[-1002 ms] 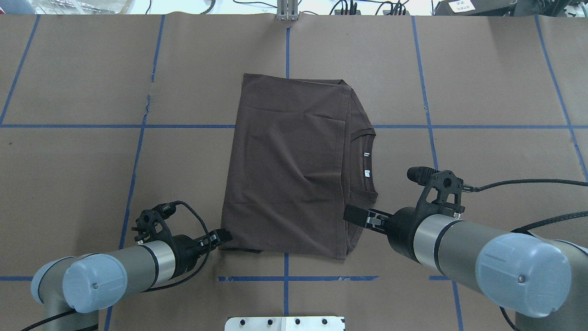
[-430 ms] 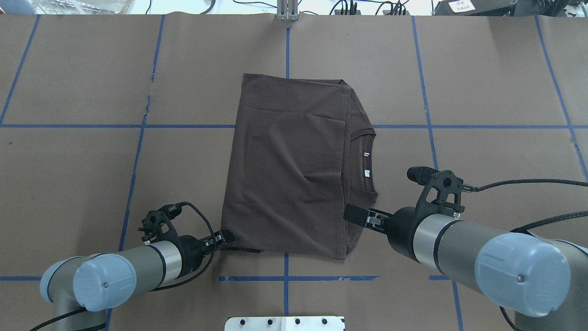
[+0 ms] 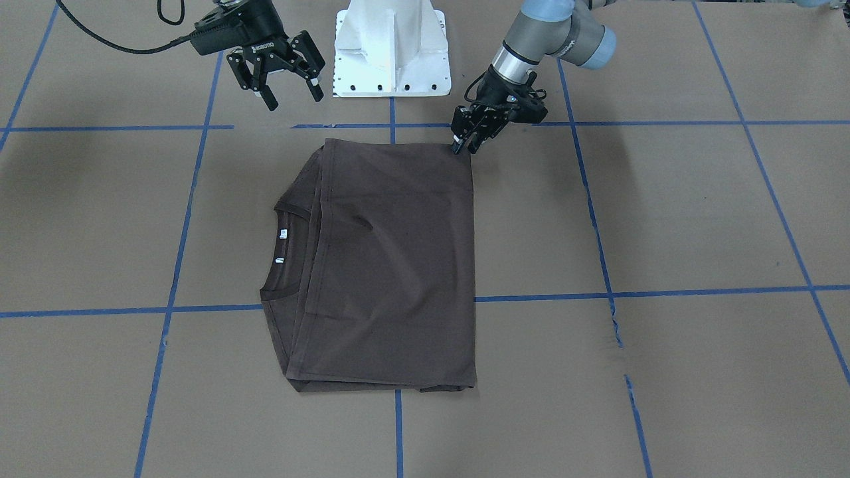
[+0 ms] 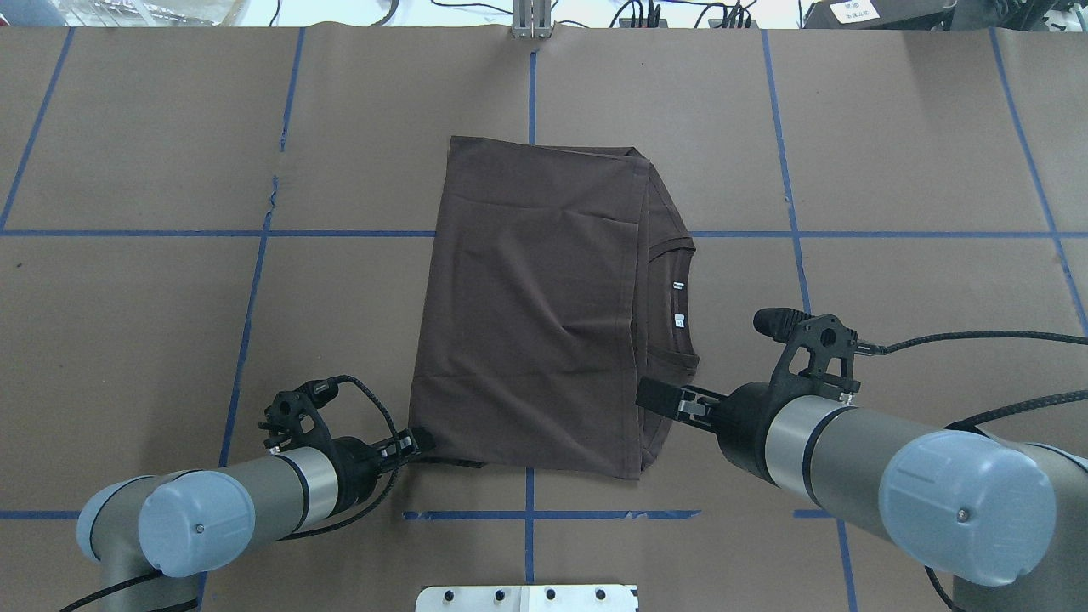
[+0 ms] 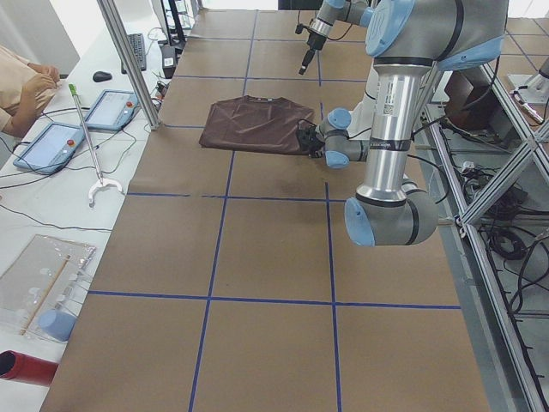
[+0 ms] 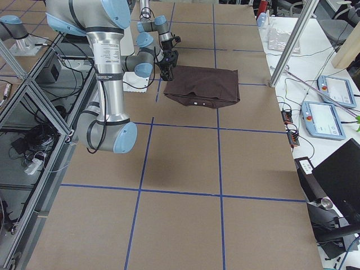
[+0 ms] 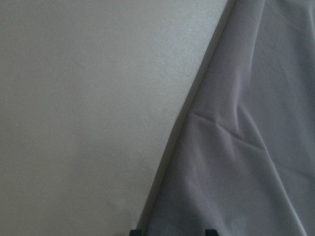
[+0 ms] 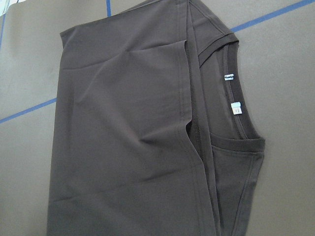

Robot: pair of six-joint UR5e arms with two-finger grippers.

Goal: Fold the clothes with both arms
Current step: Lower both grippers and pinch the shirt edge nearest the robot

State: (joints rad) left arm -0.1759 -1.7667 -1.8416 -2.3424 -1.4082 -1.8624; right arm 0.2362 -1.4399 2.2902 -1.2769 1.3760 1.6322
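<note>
I'm seeing the T-shirt as soft matt cloth, lightly creased. Under it, the table cover reads as dull brown paper. The arm tubes look like brushed metal; their blue caps are smooth plastic with a faint sheen.

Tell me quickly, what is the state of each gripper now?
Left gripper: open, its tips apart at a corner of the shirt.
Right gripper: open, holding nothing.

Bright, even light from overhead on the desk, shadows soft and smudgy. Left wrist view's washed grey and mushy, T-shirt barely in focus. Right wrist crisp. Overhead's far edge blown white.
</note>
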